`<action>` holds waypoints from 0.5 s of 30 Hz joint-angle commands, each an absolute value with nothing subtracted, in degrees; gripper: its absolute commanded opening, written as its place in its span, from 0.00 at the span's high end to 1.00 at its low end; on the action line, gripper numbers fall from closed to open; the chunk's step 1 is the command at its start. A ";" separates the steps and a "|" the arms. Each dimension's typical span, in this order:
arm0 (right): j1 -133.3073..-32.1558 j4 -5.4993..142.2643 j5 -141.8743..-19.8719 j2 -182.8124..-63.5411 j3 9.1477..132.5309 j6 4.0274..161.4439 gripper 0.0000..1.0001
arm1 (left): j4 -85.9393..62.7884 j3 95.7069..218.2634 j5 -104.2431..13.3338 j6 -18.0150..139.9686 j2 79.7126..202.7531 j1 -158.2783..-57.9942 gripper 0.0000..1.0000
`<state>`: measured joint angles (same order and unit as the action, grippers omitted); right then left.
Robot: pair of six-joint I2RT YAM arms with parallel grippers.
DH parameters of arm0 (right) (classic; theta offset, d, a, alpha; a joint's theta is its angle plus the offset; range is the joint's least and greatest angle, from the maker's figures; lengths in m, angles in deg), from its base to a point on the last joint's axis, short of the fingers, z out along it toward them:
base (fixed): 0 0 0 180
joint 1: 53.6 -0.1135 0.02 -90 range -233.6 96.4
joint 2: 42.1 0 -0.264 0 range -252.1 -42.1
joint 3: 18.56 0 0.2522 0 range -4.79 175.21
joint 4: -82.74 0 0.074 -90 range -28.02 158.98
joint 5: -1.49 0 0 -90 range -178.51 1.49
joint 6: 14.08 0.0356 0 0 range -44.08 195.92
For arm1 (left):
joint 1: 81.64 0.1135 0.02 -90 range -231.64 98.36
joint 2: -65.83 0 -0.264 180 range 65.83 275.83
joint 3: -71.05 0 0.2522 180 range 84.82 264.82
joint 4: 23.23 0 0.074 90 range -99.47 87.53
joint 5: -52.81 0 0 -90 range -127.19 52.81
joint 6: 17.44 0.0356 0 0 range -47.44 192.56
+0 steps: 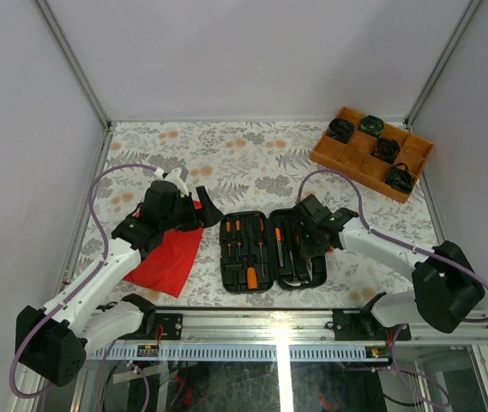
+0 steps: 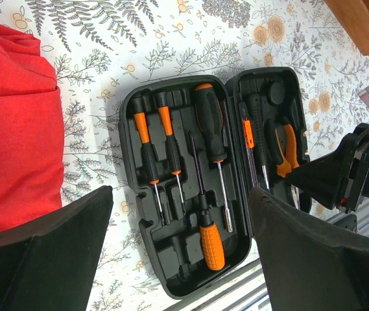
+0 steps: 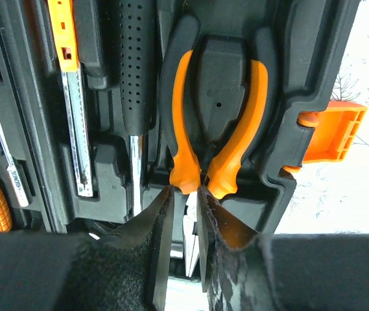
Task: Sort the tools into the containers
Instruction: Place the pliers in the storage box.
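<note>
The black tool case (image 1: 224,257) lies open at the near middle of the table. Its left half (image 2: 124,129) holds several orange-and-black screwdrivers (image 2: 210,123). Its right half (image 3: 314,65) holds the orange-handled pliers (image 3: 179,123), a black-handled hammer (image 3: 135,65) and a small orange-topped tool (image 3: 63,32). My left gripper (image 2: 181,214) is open and empty, held above the case's left side (image 1: 199,209). My right gripper (image 3: 185,191) is low over the right half (image 1: 310,240), its fingers closed narrowly around the pliers' steel nose; the pliers sit in their slot.
A red cloth (image 1: 168,257) lies left of the case, under my left arm, and shows in the left wrist view (image 2: 15,129). An orange compartment tray (image 1: 334,154) of black round items stands at the far right. The case's orange latch (image 3: 333,133) sticks out on its right.
</note>
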<state>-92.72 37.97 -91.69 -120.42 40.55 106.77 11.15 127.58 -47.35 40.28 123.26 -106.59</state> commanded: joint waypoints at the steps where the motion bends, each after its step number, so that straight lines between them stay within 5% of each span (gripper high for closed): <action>1: -93.97 36.76 -92.92 -122.87 42.20 105.91 0.75 | 10.04 128.89 -48.18 40.83 123.11 -106.08 0.16; 15: -94.72 38.36 -89.96 -132.62 39.33 105.67 1.00 | 10.04 128.95 -48.53 40.92 123.30 -106.07 0.16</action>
<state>-93.42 34.96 -92.48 -125.38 43.48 105.22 11.15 127.58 -47.37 40.28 123.26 -106.59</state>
